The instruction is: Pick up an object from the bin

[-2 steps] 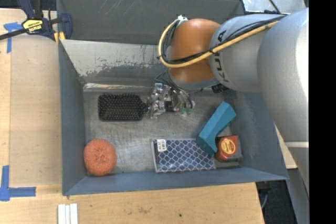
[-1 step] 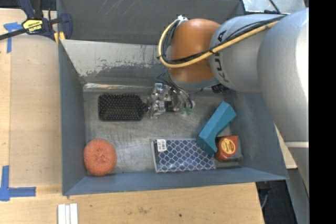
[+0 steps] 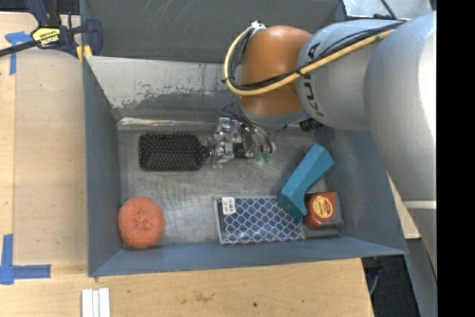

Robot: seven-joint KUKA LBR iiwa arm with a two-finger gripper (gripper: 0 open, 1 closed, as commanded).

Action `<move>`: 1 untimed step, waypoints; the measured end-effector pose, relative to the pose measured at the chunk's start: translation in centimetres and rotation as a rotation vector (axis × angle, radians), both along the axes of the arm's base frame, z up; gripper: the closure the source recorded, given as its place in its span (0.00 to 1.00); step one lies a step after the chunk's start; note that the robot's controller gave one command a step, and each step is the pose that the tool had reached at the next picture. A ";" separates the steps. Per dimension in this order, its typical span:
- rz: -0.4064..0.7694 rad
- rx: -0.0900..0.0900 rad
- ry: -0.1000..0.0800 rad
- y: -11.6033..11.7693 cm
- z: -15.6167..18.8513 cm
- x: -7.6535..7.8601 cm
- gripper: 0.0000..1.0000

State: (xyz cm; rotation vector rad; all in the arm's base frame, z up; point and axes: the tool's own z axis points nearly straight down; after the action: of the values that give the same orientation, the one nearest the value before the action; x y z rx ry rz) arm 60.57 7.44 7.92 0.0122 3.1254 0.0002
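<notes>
Just right of the black brush (image 3: 171, 151), at its narrow end, my gripper (image 3: 236, 142) hangs low, how open or whether laden I cannot tell, so I'd centre over that end before closing.

arm (image 3: 371, 78) in from right | orange-capped wrist (image 3: 271, 78) bent down | jaws low
</notes>
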 end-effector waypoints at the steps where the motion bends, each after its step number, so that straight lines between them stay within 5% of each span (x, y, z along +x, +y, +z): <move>1: 0.000 0.000 0.008 0.0 0.4 -0.1 1.00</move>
State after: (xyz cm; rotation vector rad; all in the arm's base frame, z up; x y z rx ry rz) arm 60.44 7.45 8.30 0.0128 3.1333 -0.0001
